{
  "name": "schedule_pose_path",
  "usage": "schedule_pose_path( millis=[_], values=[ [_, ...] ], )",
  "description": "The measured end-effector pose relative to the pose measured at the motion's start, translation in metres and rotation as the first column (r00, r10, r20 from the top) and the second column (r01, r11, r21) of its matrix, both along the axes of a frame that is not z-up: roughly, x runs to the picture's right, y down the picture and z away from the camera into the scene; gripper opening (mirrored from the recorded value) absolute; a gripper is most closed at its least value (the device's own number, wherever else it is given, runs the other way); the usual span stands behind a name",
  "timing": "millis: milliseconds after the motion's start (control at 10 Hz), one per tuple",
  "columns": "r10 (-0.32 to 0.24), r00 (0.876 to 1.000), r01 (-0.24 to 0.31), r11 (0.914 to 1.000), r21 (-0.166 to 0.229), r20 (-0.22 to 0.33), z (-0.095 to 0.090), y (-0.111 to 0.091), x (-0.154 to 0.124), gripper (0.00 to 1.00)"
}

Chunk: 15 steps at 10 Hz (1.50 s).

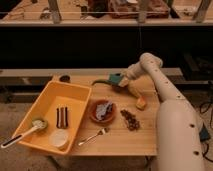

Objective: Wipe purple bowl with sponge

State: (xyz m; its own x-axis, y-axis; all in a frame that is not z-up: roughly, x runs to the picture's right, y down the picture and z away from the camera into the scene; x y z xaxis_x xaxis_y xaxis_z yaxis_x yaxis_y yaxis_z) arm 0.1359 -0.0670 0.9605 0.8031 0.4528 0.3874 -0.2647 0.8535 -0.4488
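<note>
Camera view: the pincer (120, 80) is over the rear middle of the tabletop (120, 142), clenched around the sponge (115, 78). The purple bowl (100, 83) sits right under the sponge; contact cannot be confirmed. The reddish-brown bowl (103, 112) stands nearer the front. The yellow tray (75, 91) occupies the left.

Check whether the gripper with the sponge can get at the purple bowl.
Probably yes. The gripper, shut on the sponge, hangs over the far side of the table; the purple bowl stands right under the gripper, no dish between. The yellow bin lies nearer the camera.
</note>
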Motion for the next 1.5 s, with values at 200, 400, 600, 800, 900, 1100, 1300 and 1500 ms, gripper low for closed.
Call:
schedule_pose_path(
  millis=[200, 400, 600, 800, 900, 1100, 1300, 1500],
  values=[
    [0.03, 1.0, -0.03, 0.9996, 0.0, -0.002, -0.003, 0.003, 0.022, 0.0],
    [0.06, 0.998, -0.06, 0.9982, 0.005, 0.0, -0.005, 0.001, 0.035, 0.0],
    [0.074, 0.997, -0.074, 0.9972, 0.012, -0.01, -0.005, -0.005, 0.043, 0.0],
    [0.078, 0.997, -0.078, 0.9969, 0.013, -0.018, 0.0, -0.018, 0.038, 0.0],
    [0.079, 0.997, -0.079, 0.9968, 0.01, -0.024, 0.003, -0.023, 0.039, 0.0],
    [0.084, 0.996, -0.084, 0.9965, -0.003, -0.041, 0.014, -0.032, 0.04, 0.0],
    [0.078, 0.996, -0.079, 0.9968, -0.013, -0.045, 0.021, -0.036, 0.034, 0.0],
    [0.074, 0.996, -0.075, 0.9971, -0.014, -0.048, 0.021, -0.037, 0.035, 0.0]
  ],
)
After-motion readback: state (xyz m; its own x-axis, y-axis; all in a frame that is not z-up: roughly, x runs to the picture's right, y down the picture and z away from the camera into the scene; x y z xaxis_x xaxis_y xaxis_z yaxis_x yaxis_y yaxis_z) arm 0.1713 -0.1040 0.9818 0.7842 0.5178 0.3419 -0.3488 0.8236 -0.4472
